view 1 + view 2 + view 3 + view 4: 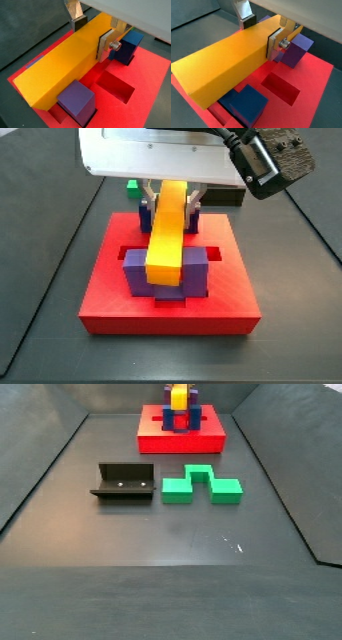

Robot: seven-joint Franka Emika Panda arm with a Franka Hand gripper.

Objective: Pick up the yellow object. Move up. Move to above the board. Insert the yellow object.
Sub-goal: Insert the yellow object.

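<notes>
Tool (93, 34) pinching the yellow bar (61, 65) near its middle—bar lengthwise above the red board (107, 308), between the blue and purple posts (139, 274)—likely lined up for slot (115, 86) insertion.

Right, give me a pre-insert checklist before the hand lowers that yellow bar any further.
1. Grip: hand shut on the yellow bar, fingers on both sides: ok.
2. Position: bar over the red board: ok.
3. Alignment: bar runs between the posts in a side view: ok.
4. Bar level: it looks tilted: not ok.
5. Slot under the bar free: hidden: cannot tell.
6. Green block and fixture away from the board: ok.
</notes>
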